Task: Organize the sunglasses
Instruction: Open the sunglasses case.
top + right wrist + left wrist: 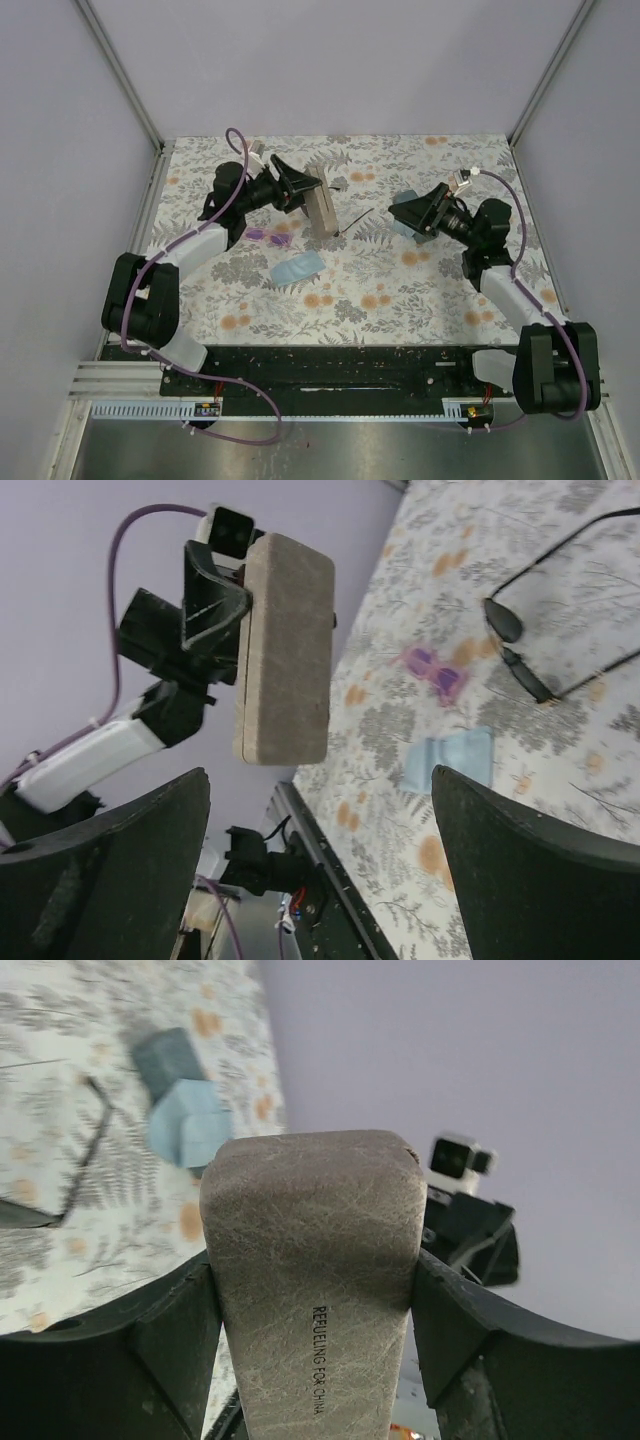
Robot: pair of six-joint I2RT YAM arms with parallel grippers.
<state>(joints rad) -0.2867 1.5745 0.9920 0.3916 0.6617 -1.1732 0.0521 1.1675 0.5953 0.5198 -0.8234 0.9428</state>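
Observation:
My left gripper [303, 190] is shut on a beige oblong case [322, 210] and holds it upright above the table; the case fills the left wrist view [315, 1290]. The black wire-framed sunglasses [357, 214] lie on the table just right of the case, unfolded in the right wrist view [530, 650]. The small purple sunglasses [268, 237] lie below the left gripper and show in the right wrist view [432, 672]. My right gripper [415, 212] is open and empty, facing the held case [285, 650].
A light-blue folded cloth [297, 268] lies near the purple pair. A teal case [404, 199] and a second light-blue cloth [404, 226] lie by the right gripper, also in the left wrist view [165, 1060]. Walls enclose the floral table [400, 290].

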